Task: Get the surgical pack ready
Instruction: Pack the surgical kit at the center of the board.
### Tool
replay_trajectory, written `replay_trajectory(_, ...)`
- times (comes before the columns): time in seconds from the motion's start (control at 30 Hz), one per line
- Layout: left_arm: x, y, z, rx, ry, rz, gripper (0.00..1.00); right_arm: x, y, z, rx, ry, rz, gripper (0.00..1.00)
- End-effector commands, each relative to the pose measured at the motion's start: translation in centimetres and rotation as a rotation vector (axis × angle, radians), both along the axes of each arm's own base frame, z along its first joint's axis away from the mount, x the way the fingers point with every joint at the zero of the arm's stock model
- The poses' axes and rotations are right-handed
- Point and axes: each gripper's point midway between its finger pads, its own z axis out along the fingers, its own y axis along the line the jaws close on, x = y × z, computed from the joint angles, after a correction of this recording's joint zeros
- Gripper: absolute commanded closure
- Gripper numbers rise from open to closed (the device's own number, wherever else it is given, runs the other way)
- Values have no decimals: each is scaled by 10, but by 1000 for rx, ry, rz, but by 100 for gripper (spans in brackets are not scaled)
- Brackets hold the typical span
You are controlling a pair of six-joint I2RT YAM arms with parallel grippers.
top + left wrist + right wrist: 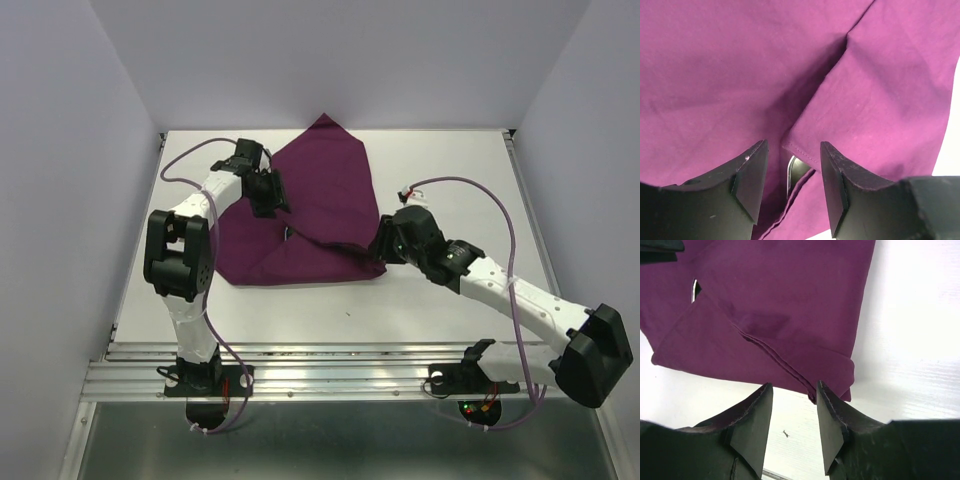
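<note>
The dark purple cloth [320,195] lies folded over itself on the white table, one corner pointing to the back. My left gripper [272,195] hovers over its left half, open. In the left wrist view the cloth [740,75] fills the frame, and a sliver of the shiny steel tray [794,170] peeks from under a hemmed flap just beyond my open left gripper [793,145]. My right gripper [385,240] stands open at the cloth's front right corner [840,382], nothing between its fingers [752,415]. The tray's edge [694,290] also glints through a gap between the folds. Gauze and instruments are hidden.
White table [400,300] with pale walls on three sides. A metal rail [330,375] runs along the near edge by the arm bases. Purple cables [500,215] loop above both arms. A tiny dark speck [785,433] lies on the table near the right fingers.
</note>
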Motion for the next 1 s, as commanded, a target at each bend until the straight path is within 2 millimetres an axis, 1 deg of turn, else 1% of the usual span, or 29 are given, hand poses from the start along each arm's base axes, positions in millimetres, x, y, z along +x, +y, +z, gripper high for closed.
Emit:
replay_trajectory(0.0,-2,-3,8,-10,-33,-5,43,4,-4,-1,-16,-6,-39,54)
replay_trajectory(0.13,-5,-1,-2,1,-7,-14,43,6,-2,-2,-20,-1,-39,55)
replay_trajectory(0.3,-3,-15,-13,-63,16,-46,44,8,-1,-1,-24,-2,-44,55)
replay_trajectory(0.4,1,-20,-11,-87,12,-56,52,11,-6,-1,-37,-12,-72,57)
replay_trajectory(0.43,1,-21,-13,-94,16,-58,61,16,-13,-3,-38,-9,-99,58)
replay_trajectory(0.5,3,-25,-10,-116,14,-71,75,21,-20,-6,-31,5,-131,60)
replay_trajectory(0.53,2,-26,-12,-120,19,-74,93,23,-21,-8,-27,13,-139,65)
replay_trajectory(0.57,3,-27,-11,-122,17,-78,100,25,-23,-7,-20,13,-152,67)
replay_trajectory(0.6,3,-26,-10,-120,18,-78,100,29,-27,-6,-8,13,-175,69)
replay_trajectory(0.67,4,-25,-8,-109,9,-75,100,33,-31,-11,14,32,-195,75)
replay_trajectory(0.7,5,-22,-7,-97,3,-63,100,37,-32,-12,39,43,-198,80)
replay_trajectory(0.73,7,-20,-3,-95,-10,-55,100,38,-31,-13,56,52,-195,81)
replay_trajectory(0.77,7,-19,-1,-94,-14,-51,100,36,-28,-19,64,66,-184,83)
replay_trajectory(0.87,10,-15,7,-90,-34,-40,100,34,-11,-31,96,110,-112,87)
replay_trajectory(0.9,12,-14,9,-86,-39,-37,100,31,-7,-37,95,129,-83,88)
replay_trajectory(0.93,12,-13,11,-87,-42,-36,100,28,4,-45,113,158,-25,89)
replay_trajectory(0.97,13,-13,11,-85,-43,-38,100,26,7,-50,112,169,0,89)
